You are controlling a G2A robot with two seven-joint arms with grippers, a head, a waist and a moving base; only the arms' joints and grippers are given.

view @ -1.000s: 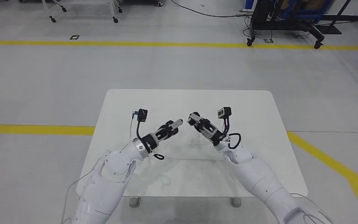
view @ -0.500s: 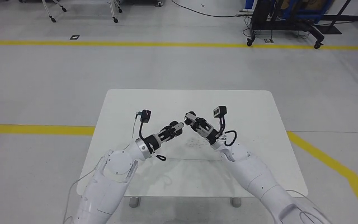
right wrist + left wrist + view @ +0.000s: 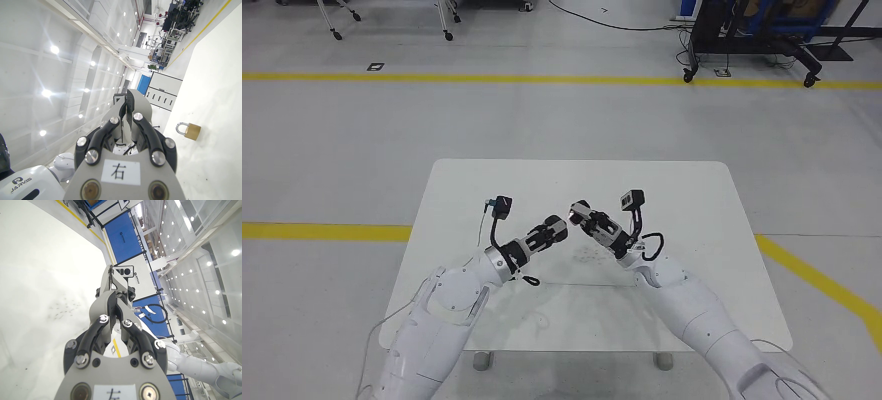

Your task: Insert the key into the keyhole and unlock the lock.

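Observation:
A brass padlock (image 3: pixel 190 130) with a silver shackle lies flat on the white table (image 3: pixel 213 91), off to one side of my right gripper (image 3: pixel 127 94). That gripper is shut, its ribbed pads pressed together. My left gripper (image 3: pixel 113 294) is also shut. Above the table's middle the two meet almost tip to tip, left gripper (image 3: pixel 560 226) against right gripper (image 3: pixel 577 212). In the left wrist view a thin toothed edge shows between the right gripper's fingers (image 3: pixel 105 279). I cannot tell whether that edge is the key or pad ribs.
The white table (image 3: pixel 682 200) carries faint dark scuff marks (image 3: pixel 592 255) under the right arm. Open tabletop lies on every side of the arms. Yellow floor lines (image 3: pixel 322 232) and grey floor surround the table.
Both grippers have closed the gap between them: the right one moved left, the left one edged right. Their tips went from clearly apart to nearly touching.

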